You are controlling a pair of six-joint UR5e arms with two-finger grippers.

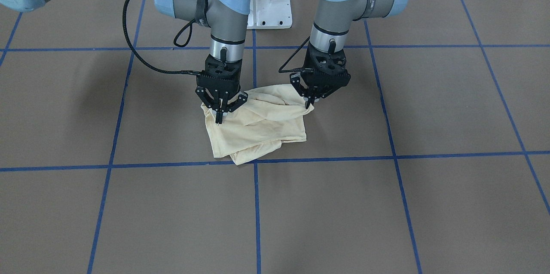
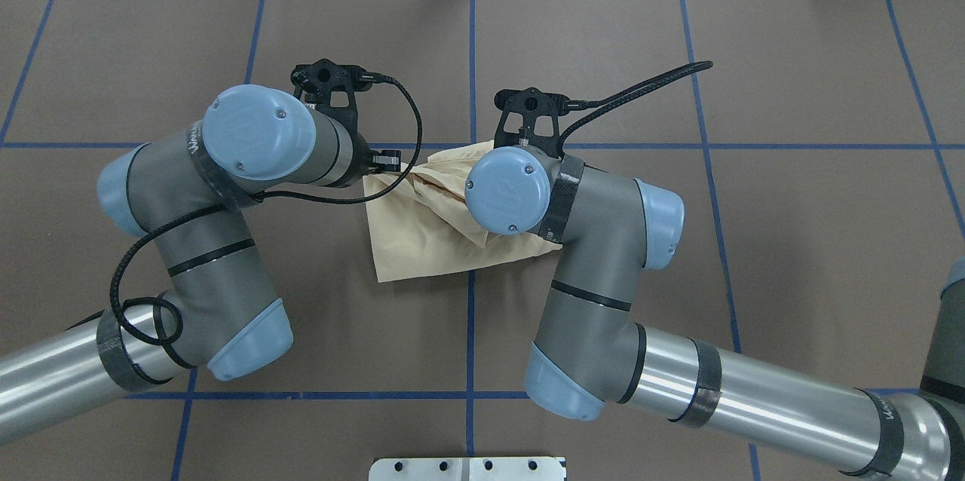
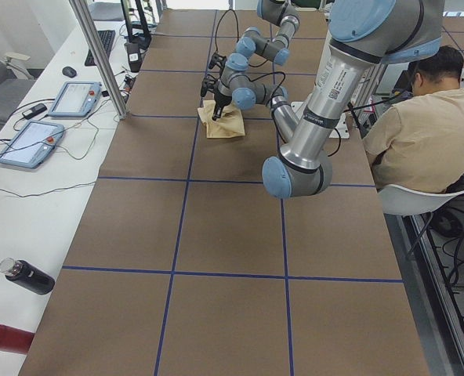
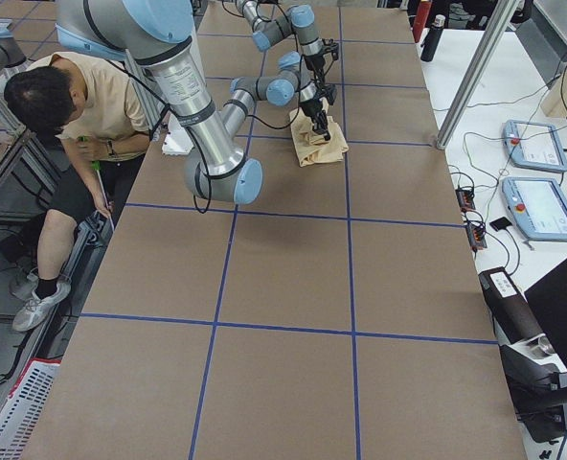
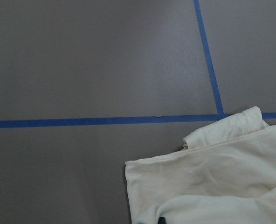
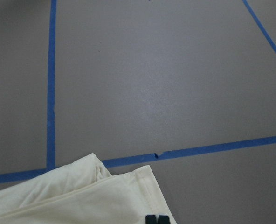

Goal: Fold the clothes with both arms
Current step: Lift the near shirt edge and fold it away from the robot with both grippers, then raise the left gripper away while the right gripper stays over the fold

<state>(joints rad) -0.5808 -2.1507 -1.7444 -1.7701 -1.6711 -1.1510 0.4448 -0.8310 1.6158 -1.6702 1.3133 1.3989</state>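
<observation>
Jaws of the left arm point(image 1: 328, 20) and right arm point(image 1: 225, 25) are clamping the knit shirt point(image 1: 258, 130) at opposite corners; it looks soft, light and limp, best gripped along edges.

I see a brown table point(image 1: 386, 205) gridded with blue tape lines point(image 1: 256, 214). A cream shirt point(image 1: 258, 128) lies folded on it near the middle, its edge touching a tape crossing. The white base point(image 1: 266, 3) stands well behind it.

shirt point(image 1: 258, 130): matt cloth | table point(image 1: 429, 205): matt brown paper | right arm point(image 2: 776, 402): shiny metal tube, smooth blue caps
</observation>
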